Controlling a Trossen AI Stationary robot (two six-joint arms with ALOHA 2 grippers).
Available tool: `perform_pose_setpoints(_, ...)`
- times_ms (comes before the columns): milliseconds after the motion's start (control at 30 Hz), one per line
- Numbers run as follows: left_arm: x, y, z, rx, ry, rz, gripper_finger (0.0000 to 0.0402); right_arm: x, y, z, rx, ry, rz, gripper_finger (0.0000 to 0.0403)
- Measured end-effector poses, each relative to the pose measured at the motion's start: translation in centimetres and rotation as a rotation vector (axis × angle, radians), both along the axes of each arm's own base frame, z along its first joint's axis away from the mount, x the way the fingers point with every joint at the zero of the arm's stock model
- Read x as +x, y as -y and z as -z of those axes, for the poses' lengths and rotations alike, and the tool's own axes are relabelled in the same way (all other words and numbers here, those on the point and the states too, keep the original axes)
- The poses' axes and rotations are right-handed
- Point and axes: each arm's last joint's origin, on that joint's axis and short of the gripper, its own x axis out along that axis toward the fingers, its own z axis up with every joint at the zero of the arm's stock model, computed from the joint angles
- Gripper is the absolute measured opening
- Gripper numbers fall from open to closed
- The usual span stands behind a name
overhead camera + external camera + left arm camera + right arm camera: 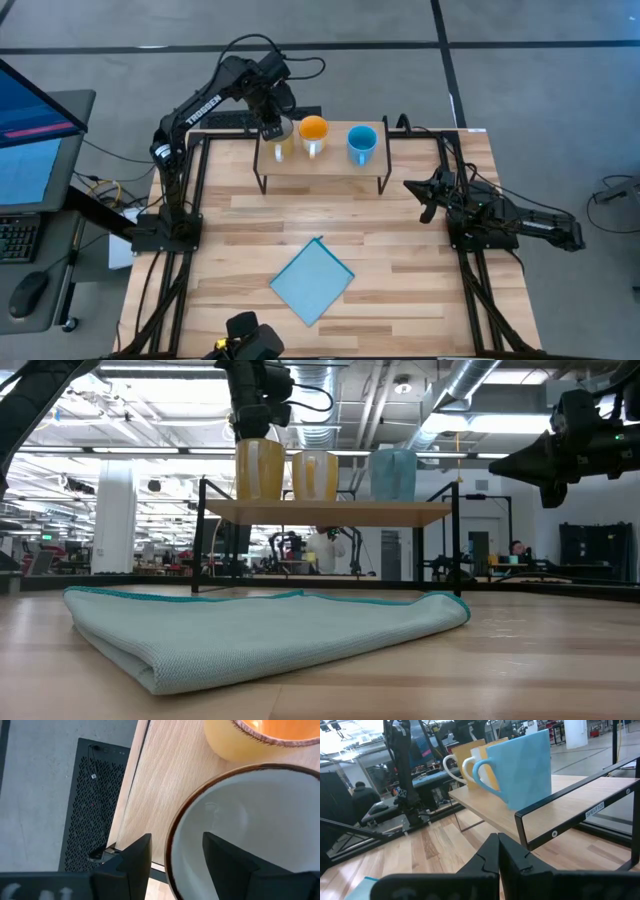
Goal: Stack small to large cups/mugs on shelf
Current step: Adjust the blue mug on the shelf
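Observation:
Three mugs stand in a row on the shelf (320,168) at the table's far side. At the left end is the cream mug (259,468), in the middle the orange mug (314,130), and at the right end the light blue mug (361,141). My left gripper (176,847) points down over the cream mug (260,835) and is open. One finger stands outside the mug's rim and one inside, with a gap on each side. My right gripper (497,842) is shut and level at the table's right side, pointing toward the shelf with nothing in it.
A folded light-blue cloth (313,280) lies on the table's near half, in front of the shelf. The shelf's black legs (203,540) stand on the tabletop. A black perforated case (90,805) sits on the floor beyond the table's far edge.

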Motion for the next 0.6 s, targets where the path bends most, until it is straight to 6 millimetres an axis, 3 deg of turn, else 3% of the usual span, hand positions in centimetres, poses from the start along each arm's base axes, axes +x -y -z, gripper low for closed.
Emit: perform_pose_setpoints(600,-0.1,-0.3,-0.05,0.056,-0.031,0.005,0.0194,0.0,0.0,0.0,0.0,0.0,0.0,0.0021)
